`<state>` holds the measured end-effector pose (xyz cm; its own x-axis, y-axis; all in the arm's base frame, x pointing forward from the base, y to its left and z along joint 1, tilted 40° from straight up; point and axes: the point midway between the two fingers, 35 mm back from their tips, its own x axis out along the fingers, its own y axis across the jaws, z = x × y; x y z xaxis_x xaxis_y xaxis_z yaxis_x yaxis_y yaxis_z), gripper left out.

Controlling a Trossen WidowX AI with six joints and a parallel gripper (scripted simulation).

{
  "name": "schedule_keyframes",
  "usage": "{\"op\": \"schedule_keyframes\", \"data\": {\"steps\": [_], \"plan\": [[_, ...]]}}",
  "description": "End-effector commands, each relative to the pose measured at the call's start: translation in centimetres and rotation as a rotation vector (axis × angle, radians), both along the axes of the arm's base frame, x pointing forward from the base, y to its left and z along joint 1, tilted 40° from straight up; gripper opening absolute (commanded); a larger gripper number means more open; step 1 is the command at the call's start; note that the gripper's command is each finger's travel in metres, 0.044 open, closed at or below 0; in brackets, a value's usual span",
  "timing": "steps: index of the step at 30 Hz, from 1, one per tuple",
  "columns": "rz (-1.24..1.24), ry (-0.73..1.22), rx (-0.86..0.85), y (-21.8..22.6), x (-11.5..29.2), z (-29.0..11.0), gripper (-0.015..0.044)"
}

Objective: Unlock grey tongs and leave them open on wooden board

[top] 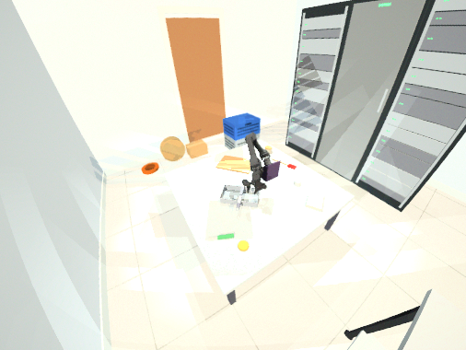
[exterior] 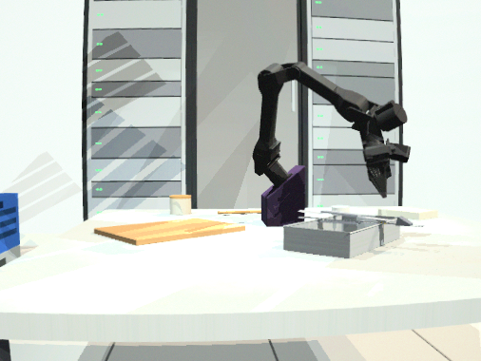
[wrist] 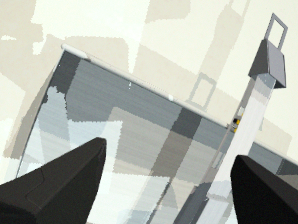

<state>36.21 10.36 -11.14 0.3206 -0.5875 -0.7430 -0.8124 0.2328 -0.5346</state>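
Below the half-open, empty gripper [exterior: 383, 189], the grey tongs [exterior: 366, 218] lie across the roasting tin [exterior: 333, 239].

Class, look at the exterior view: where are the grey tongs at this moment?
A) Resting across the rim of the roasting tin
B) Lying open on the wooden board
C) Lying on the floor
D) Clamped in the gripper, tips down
A: the tongs lie across the roasting tin, while the open gripper hangs above them, holding nothing.

Grey tongs [exterior: 363, 218] across roasting tin [exterior: 333, 239]
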Motion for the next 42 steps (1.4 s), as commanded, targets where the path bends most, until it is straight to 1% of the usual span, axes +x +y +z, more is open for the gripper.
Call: {"op": "schedule_keyframes", "data": {"steps": [1, 3, 19, 42], "plan": [[-0.084, -0.084, -0.241, -4.8, 3.3, 1.1, 0.026], [-0.096, -0.096, -0.282, -5.6, 3.8, 1.3, 0.026], [-0.096, -0.096, -0.281, -5.4, 3.2, 1.1, 0.026], [-0.096, -0.094, -0.278, -8.2, 4.5, -1.0, 0.026]]}}
